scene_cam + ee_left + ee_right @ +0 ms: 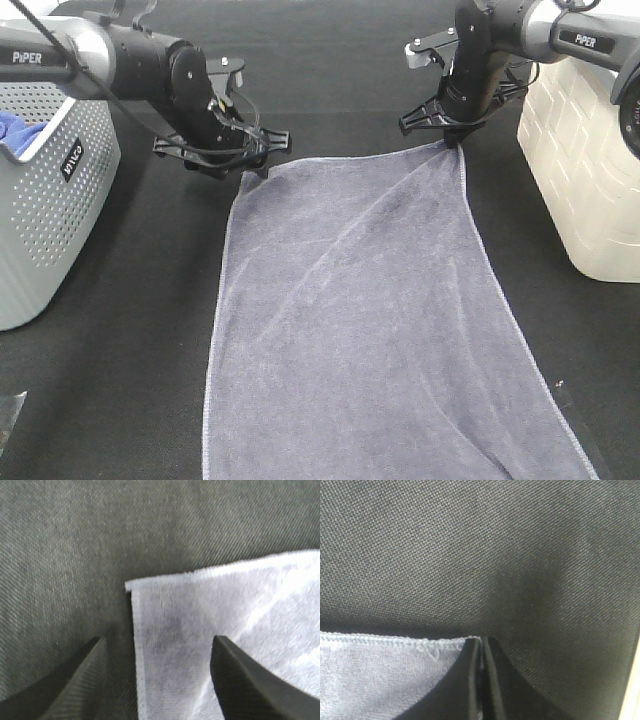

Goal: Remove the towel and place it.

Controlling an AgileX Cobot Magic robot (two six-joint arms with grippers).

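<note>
The grey-lavender towel (360, 320) lies spread flat on the black table, running from its far edge down to the near edge of the exterior view. My left gripper (250, 165) hovers open over the towel's far-left corner. In the left wrist view that corner (131, 586) lies flat on the table between the two spread fingers (75, 680) of the left gripper (157, 647), touching neither. My right gripper (456, 140) is shut on the far-right corner. The right wrist view shows the right gripper (481, 647) pinching the hemmed edge of the towel (380, 675).
A grey perforated basket (60, 210) stands at the left edge with a bright blue cloth (18, 128) inside. A cream-white bin (590, 170) stands at the right edge, close to the right arm. Black table cloth (120, 330) shows on both sides of the towel.
</note>
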